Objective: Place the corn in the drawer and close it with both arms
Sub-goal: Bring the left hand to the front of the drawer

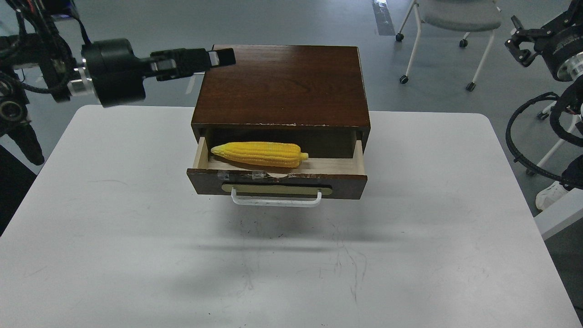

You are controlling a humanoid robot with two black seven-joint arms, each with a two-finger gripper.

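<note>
The corn [260, 154] lies in the open drawer [277, 181], long axis running three to nine o'clock, so what remains, I judge, is pushing the drawer front toward twelve. The left gripper [218, 57] hangs empty above the cabinet's [282, 86] back-left corner, fingers near together, the front at about five o'clock from it; the right gripper [519, 45], at the frame's two o'clock edge, seems open and empty, well apart. White table [114, 218], grey floor, a chair [455, 18] behind.

Right arm [558, 54] cut off at the edge — its fingers indistinct.
</note>
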